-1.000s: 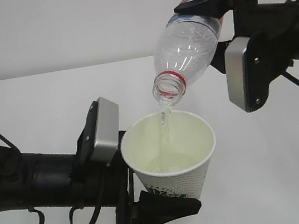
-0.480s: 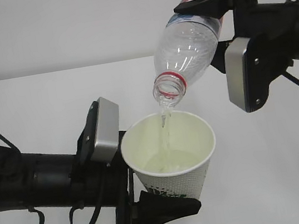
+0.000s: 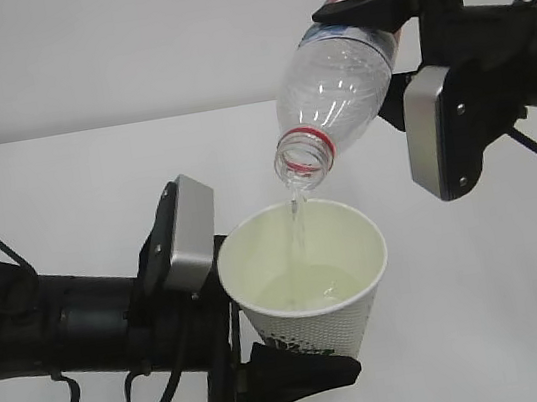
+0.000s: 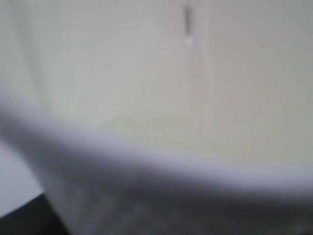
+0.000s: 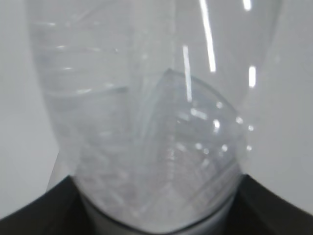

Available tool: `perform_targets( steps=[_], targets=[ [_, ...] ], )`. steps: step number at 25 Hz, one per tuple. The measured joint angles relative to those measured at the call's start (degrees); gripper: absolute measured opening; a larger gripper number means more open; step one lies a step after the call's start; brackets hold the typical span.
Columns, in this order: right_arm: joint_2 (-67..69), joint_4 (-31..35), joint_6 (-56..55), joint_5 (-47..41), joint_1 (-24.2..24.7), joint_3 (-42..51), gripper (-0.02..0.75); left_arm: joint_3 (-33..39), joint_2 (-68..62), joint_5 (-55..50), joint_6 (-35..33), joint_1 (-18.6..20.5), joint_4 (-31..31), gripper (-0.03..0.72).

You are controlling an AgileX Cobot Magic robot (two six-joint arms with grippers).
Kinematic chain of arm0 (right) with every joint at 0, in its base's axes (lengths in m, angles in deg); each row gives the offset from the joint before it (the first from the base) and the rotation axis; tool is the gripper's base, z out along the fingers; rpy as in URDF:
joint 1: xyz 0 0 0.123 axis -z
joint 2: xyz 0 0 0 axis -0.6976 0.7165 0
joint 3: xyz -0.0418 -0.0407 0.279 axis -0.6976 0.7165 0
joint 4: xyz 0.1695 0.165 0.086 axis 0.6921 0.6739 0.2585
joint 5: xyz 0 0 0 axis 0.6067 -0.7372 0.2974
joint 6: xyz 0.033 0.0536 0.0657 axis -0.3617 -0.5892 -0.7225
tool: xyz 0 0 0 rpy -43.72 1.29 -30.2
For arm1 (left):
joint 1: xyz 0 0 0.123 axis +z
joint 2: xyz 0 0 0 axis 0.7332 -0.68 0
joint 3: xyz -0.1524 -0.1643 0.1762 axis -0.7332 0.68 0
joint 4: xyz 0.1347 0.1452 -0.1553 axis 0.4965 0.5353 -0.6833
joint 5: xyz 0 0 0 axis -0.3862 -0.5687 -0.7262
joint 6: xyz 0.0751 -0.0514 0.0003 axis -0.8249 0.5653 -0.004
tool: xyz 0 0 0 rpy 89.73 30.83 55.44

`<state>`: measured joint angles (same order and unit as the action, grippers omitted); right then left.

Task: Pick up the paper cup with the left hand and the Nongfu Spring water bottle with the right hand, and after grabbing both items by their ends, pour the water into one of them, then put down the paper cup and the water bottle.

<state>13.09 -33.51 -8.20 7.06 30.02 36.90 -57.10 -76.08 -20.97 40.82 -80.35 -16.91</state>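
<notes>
At three o'clock of the exterior view your right hand (image 3: 388,16) reaches in level from the edge, its grey plate facing you, and is clamped around the base end of the Nongfu Spring water bottle (image 3: 336,80). That bottle is tipped steeply, mouth down toward seven o'clock, red neck ring just above the paper cup (image 3: 306,281) without touching its rim. From nine o'clock your left hand (image 3: 273,367) lies low and near level, clenched on the lower end of the cup, one black finger (image 3: 305,375) wrapped across its foot. You have the cup upright with a slight lean, near the middle of the view. A thin stream of water (image 3: 297,219) falls from the bottle mouth into the cup, where a shallow pool sits at the bottom. Your left wrist view is filled by the blurred cup rim (image 4: 156,166) and the stream (image 4: 188,29) dropping inside; your right wrist view is filled by the clear bottle wall (image 5: 156,122). Beneath both arms lies the white table (image 3: 63,181). Compared with a second ago, both arms, bottle and cup sit where they were; only the pool looks slightly fuller.
</notes>
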Motion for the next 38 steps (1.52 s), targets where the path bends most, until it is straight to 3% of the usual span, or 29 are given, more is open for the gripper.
perform_targets(
  steps=[38],
  targets=[
    [-0.13,0.22,1.06,0.43,0.00,0.00,0.475,0.00,0.00,-0.74,0.00,0.00,0.13,0.526]
  ],
)
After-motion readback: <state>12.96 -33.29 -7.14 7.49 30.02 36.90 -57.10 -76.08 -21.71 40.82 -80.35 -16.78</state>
